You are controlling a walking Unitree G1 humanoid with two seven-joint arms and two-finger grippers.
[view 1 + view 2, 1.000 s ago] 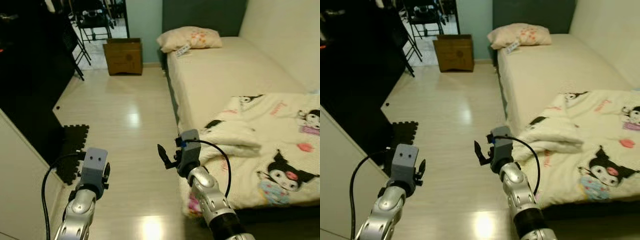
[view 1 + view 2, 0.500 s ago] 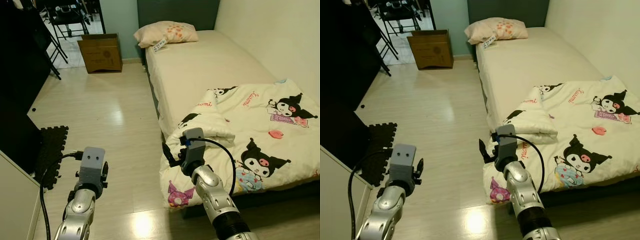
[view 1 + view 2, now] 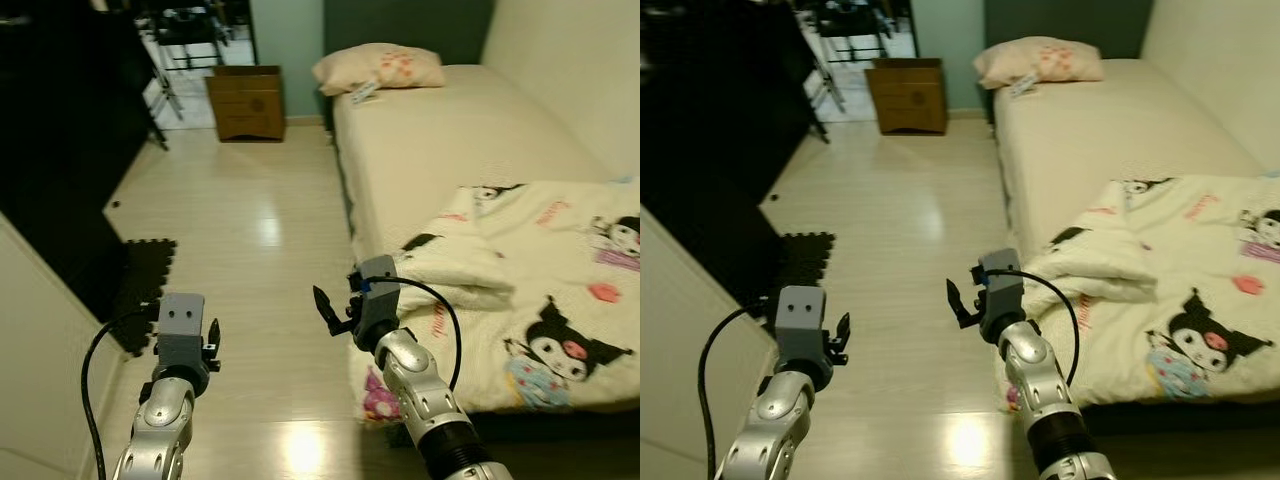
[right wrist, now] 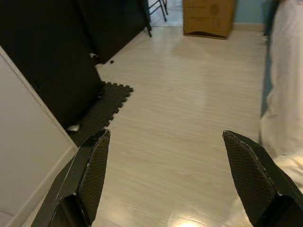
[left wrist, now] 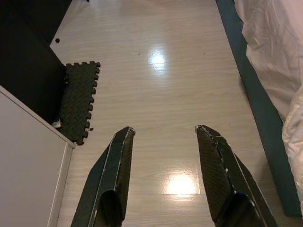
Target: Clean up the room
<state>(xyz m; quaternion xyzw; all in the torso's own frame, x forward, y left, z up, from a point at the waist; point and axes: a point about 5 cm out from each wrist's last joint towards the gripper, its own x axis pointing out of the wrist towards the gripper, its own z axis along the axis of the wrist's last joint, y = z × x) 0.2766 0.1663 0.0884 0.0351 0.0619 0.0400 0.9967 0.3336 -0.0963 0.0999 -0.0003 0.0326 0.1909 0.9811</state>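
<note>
A cream blanket with cartoon prints lies rumpled on the bed, one corner hanging over the side toward the floor. At the head of the bed rests a pillow, with a small white item beside it. My right gripper hovers open over the wooden floor, just left of the blanket's hanging corner, with nothing in it. Lower left, my left gripper is held open and empty above the floor. Its wrist view looks between both fingers at bare floor.
A cardboard box stands on the floor by the far wall. A black foam mat lies beside a dark cabinet. A white panel edges the near left. Chairs stand beyond the box. A small dark speck lies on the floor.
The camera swung right half a second ago and has swung back left, near its earlier heading. Both arms have swung with it, grippers still open.
</note>
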